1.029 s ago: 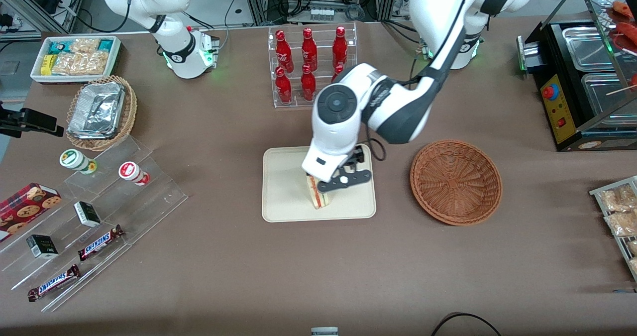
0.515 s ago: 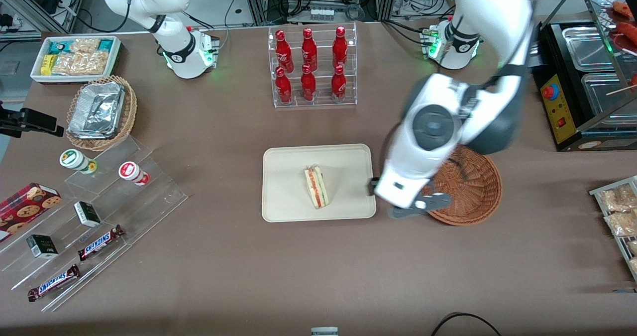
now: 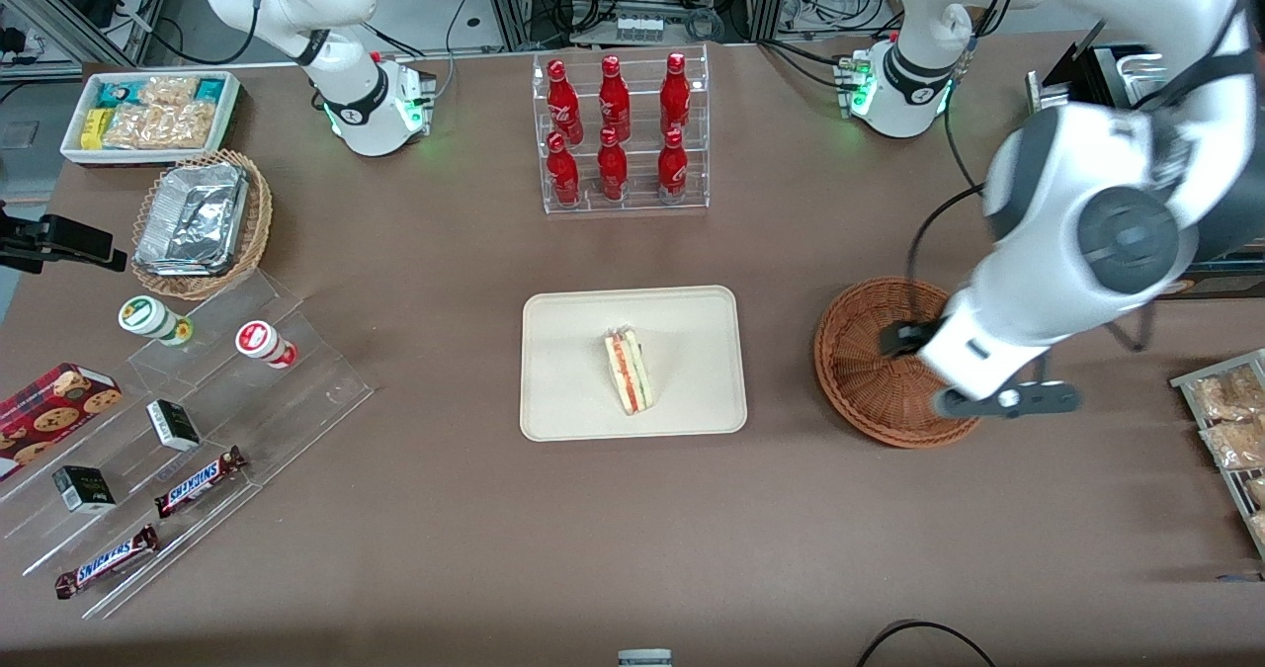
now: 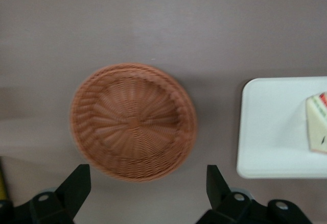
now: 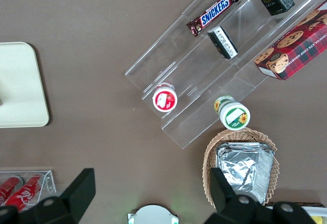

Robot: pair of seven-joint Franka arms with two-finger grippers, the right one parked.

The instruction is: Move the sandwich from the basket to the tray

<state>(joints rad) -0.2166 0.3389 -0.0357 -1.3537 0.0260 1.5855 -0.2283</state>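
The sandwich [image 3: 629, 371] is a pale wedge with red and green filling, standing on its edge in the middle of the cream tray [image 3: 563, 380]. Nothing lies in the reddish-brown wicker basket [image 3: 870, 371] beside the tray, toward the working arm's end. My left gripper [image 3: 964, 375] hangs high over the basket's edge, well apart from the sandwich. In the left wrist view the gripper [image 4: 145, 183] is open with nothing between its black fingers [image 4: 76, 183], and the basket [image 4: 133, 122], the tray [image 4: 265, 132] and part of the sandwich [image 4: 318, 124] show below.
A clear rack of red bottles [image 3: 618, 133] stands farther from the camera than the tray. A black food warmer [image 3: 1127, 183] and bagged snacks [image 3: 1225, 420] sit at the working arm's end. An acrylic snack stand [image 3: 198, 420] and a tan basket with foil containers [image 3: 203, 222] are at the parked arm's end.
The gripper let go of the sandwich on the tray, then rose and swung away past the tray's edge to above the basket. The sandwich stays on the tray.
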